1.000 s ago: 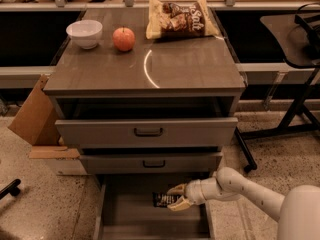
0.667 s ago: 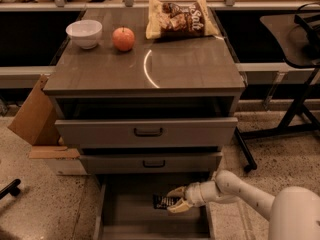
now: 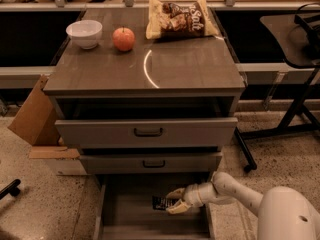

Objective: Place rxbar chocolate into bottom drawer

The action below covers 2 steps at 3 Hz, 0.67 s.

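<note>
The bottom drawer (image 3: 125, 219) stands pulled open under the two upper drawers, its grey floor showing. My gripper (image 3: 175, 202) reaches in from the right, low inside the drawer near its right side. Its pale fingers are opening around the rxbar chocolate (image 3: 160, 203), a small dark bar with pale lettering that sticks out to the left of the fingertips. The bar sits just above or on the drawer floor; I cannot tell which.
On the cabinet top (image 3: 190, 69) are a white bowl (image 3: 84, 33), a red apple (image 3: 123, 38) and a yellow-and-brown chip bag (image 3: 180, 18). The top drawer (image 3: 147, 132) and the middle drawer (image 3: 150, 162) are partly open. A cardboard box (image 3: 35, 114) stands at the left, a black stand (image 3: 295, 104) at the right.
The gripper at the bar has stayed inside the bottom drawer but moved a little lower. The arm has come down with it.
</note>
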Each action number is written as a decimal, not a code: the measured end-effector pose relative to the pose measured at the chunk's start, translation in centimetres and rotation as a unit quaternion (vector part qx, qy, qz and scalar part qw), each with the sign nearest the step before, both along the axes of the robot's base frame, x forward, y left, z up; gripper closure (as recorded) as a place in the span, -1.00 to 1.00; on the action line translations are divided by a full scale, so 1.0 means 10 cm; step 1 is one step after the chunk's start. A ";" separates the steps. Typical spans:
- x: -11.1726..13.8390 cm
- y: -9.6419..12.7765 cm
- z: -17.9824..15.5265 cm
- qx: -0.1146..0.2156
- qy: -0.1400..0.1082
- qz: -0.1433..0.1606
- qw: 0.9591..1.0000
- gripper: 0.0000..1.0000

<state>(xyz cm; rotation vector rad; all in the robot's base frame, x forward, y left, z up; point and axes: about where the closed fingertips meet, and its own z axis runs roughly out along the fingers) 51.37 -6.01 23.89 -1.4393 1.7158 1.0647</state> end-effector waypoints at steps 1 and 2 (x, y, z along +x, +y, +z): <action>0.01 0.02 -0.07 -0.001 0.005 0.001 1.000 -0.24; 0.01 0.05 -0.06 0.001 0.004 0.004 1.000 -0.71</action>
